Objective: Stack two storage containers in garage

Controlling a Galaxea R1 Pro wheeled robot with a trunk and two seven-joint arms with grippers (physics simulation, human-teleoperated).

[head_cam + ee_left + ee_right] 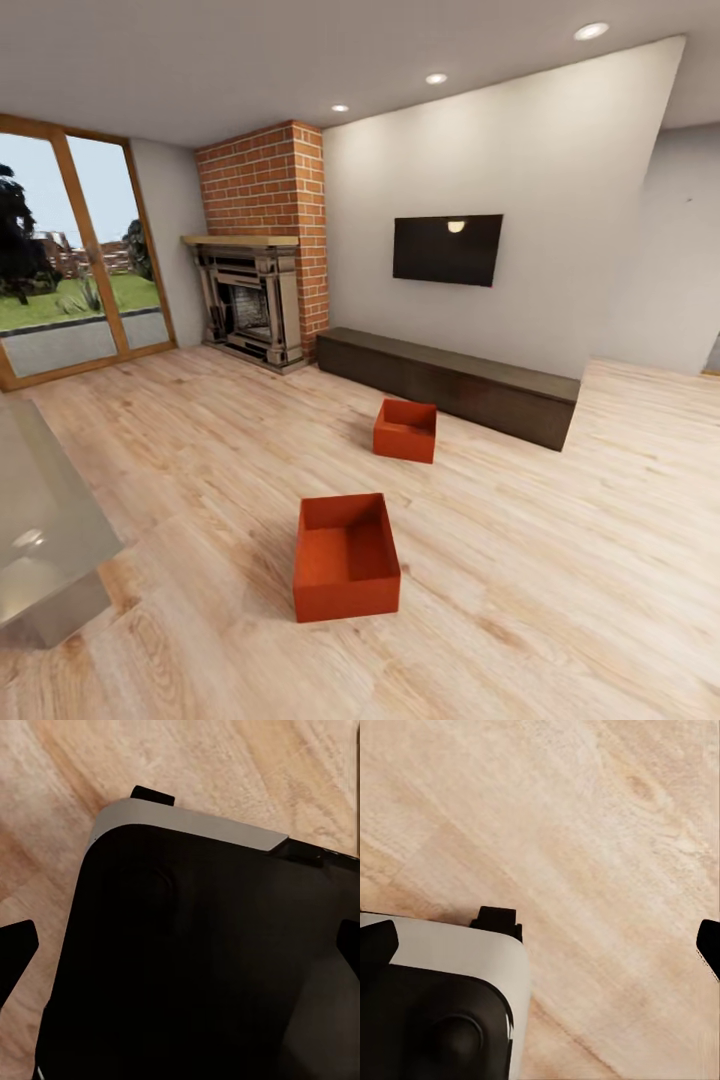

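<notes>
While both orange-red storage containers (346,556) (405,430) sit untouched on the wood floor (560,560) before the fireplace (250,305), approaching the nearer comes next; jaws' spread I cannot tell.

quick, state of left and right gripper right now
Left gripper: open, holding nothing; fingertips spread wide over the robot's base.
Right gripper: open, holding nothing; fingertips wide apart over the wood floor.

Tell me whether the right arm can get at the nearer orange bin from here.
Probably not yet. The nearer bin sits out on the wood floor with nothing blocking it, but the right gripper hangs over bare planks beside the robot's base.
</notes>
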